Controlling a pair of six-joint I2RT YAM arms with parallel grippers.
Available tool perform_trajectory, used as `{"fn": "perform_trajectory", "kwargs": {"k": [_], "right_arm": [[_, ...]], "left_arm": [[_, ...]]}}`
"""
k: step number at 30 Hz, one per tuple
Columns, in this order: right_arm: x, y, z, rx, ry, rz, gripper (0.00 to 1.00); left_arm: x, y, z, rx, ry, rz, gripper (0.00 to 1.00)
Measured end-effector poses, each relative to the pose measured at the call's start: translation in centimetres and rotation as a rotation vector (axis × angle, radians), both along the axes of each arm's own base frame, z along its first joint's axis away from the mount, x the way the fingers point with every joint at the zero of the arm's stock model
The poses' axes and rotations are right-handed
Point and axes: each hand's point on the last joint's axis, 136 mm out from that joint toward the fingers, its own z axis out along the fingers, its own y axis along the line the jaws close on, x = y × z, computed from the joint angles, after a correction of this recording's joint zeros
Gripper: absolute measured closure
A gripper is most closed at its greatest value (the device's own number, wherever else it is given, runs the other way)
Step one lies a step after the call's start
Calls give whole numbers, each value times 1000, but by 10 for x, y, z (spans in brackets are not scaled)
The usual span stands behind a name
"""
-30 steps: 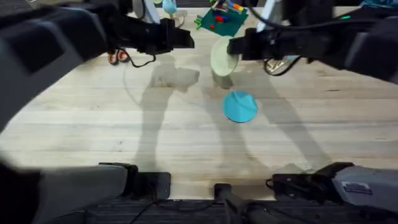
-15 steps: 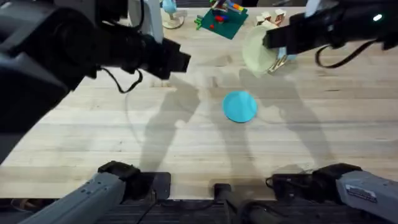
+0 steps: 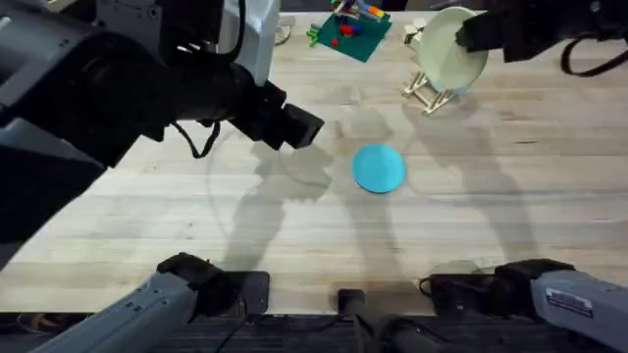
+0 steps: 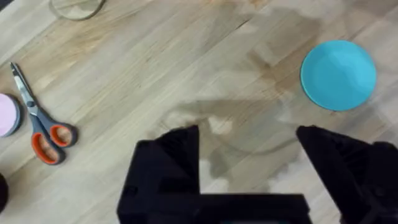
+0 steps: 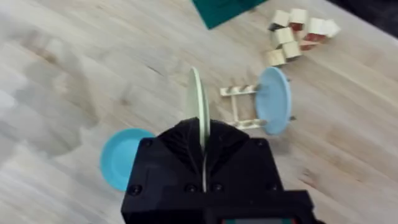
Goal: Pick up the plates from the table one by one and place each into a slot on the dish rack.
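The dish rack (image 5: 244, 107) already carries a sky-blue plate (image 5: 274, 101) upright. The right gripper (image 5: 200, 146) has its fingers clamped on the cream plate (image 5: 198, 106), held on edge above the rack. The cyan plate (image 3: 379, 167) lies flat mid-counter (image 3: 294, 235). The left gripper (image 4: 247, 140), fingers spread and empty, hovers nearby; its camera catches scissors (image 4: 38, 118).

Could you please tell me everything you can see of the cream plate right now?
The cream plate is small, round and plain, pale yellow. The right gripper holds it on edge, upright, its rim pinched between the black fingers. It hangs above the dish rack, not yet in a slot, near the pale blue plate already standing there.
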Motion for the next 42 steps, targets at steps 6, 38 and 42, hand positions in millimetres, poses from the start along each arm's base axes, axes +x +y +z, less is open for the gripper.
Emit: {"fn": "perform_trajectory", "kwargs": {"k": [6,38,42], "right_arm": [[5,-24,1,-79,-23,-30,973],[47,-69,4,-162,-127,-46,972],[56,-65,-6,-170,-118,4,972]], "left_arm": [[1,3,0,13,-6,9,8],[1,3,0,13,-6,9,8],[1,3,0,13,-6,9,8]]}}
